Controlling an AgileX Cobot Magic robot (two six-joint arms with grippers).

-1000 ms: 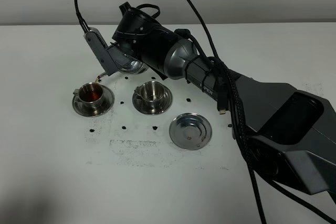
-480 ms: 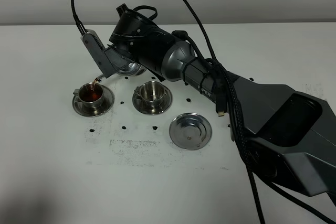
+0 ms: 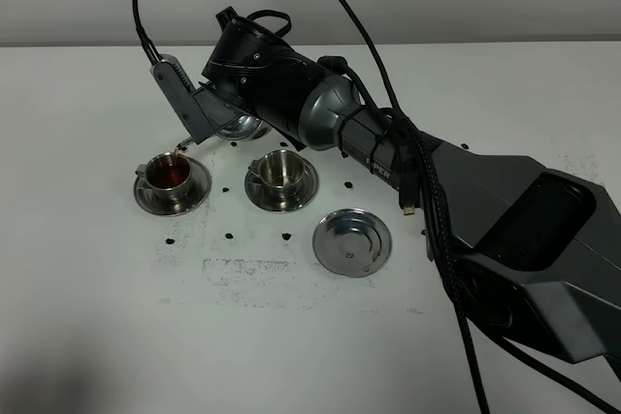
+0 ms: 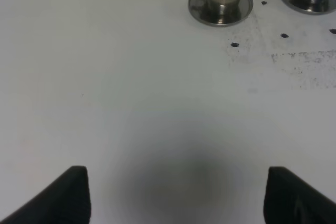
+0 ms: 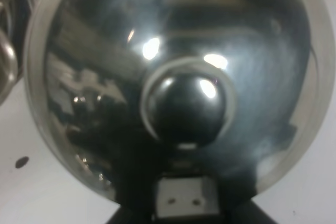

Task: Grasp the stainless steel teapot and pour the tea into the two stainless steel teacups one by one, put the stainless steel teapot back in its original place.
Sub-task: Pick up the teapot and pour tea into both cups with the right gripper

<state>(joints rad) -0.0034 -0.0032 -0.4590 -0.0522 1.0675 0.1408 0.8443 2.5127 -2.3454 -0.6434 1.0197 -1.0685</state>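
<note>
Over the last second the black right arm [image 3: 388,147] rolls the shiny, squat stainless steel teapot [image 3: 238,126] a touch further over, then holds almost still for the last half second. Its thin spout hangs above the small ribbed steel teacup [image 3: 172,174] that lies farthest from the bare round steel saucer [image 3: 352,241], and that cup shows reddish-brown tea. I judge the first pour to be at or near its end. The matching teacup [image 3: 281,170] just beside the bare saucer looks empty and comes next, and the bare saucer waits for the pot.

The right arm's fingers are pressed together on the teapot, but the domed lid and its knob fill the wrist view, so where they bite is hidden. Whether tea is flowing from the spout is too fine to tell. In the high view the arm covers most of the pot. The left arm's fingers [image 4: 73,195] stand spread wide and empty over the white tabletop [image 4: 131,77]. That view does not show the bare saucer and cuts off the second cup at its edge.
</note>
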